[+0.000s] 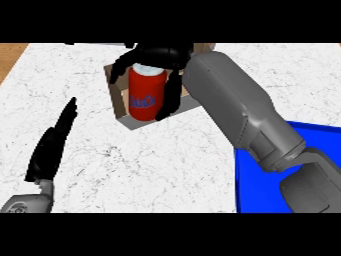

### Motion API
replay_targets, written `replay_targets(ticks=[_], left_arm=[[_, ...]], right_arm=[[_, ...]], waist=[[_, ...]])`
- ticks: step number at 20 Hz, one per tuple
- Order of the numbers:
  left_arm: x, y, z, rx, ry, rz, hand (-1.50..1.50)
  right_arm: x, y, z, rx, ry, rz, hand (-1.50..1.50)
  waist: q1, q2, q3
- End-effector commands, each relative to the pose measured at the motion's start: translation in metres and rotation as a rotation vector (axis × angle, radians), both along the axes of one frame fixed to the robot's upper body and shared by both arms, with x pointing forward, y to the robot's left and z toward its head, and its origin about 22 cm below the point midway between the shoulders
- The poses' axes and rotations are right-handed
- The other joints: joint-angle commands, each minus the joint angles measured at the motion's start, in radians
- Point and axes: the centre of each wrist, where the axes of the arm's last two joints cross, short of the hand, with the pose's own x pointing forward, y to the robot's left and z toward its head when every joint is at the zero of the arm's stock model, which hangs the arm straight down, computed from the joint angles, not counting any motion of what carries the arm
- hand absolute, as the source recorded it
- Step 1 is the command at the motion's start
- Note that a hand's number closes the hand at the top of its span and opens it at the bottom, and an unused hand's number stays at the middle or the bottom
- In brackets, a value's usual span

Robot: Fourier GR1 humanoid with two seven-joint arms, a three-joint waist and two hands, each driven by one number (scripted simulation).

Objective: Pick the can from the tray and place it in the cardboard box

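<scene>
Two forearms enter from the lower edge. At lower left, the left hand (51,145) rests edge-on over the white counter (143,170), its fingers straight and pressed together, pointing toward the top of the frame. At lower right lies the blue tray (253,185), partly covered by the right forearm, which slants across it toward the upper centre. Farther back, the cardboard box (120,104) sits on the counter, up and left of the tray. Over its opening the right hand (158,55) has fingers and thumb curled around the red can (145,92). The can stands upright, its lower end within the box's outline. Whether it touches the box floor cannot be told.
</scene>
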Motion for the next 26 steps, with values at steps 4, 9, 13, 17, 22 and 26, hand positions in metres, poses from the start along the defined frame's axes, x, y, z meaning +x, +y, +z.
replay_targets(ticks=[4,9,13,17,22,26], left_arm=[[-0.005,0.0,0.003,-0.016,0.017,0.001,0.0],[0.006,0.012,0.008,0.007,-0.014,-0.015,0.0],[0.0,0.001,0.003,-0.005,-0.025,-0.021,0.0],[0.001,0.011,0.004,0.007,0.007,-0.026,0.0],[0.007,-0.004,0.01,-0.006,-0.028,-0.044,0.0],[0.007,-0.012,0.01,-0.007,-0.038,-0.06,0.0]], right_arm=[[-0.004,-0.004,-0.038,0.054,0.184,0.03,-1.5],[0.003,-0.01,-0.026,0.282,0.365,-0.087,-1.5],[0.007,-0.024,-0.04,0.382,0.509,-0.146,-1.5],[0.019,-0.036,-0.008,0.467,0.622,-0.176,-1.5],[0.037,-0.095,0.03,0.549,0.606,-0.344,-1.5],[0.039,-0.12,0.022,0.603,0.614,-0.407,-1.5]], waist=[[0.008,0.01,-0.002],[0.025,0.021,-0.002],[0.017,0.025,-0.001],[0.018,0.026,-0.001],[0.051,0.048,-0.002],[0.071,0.062,-0.001]])
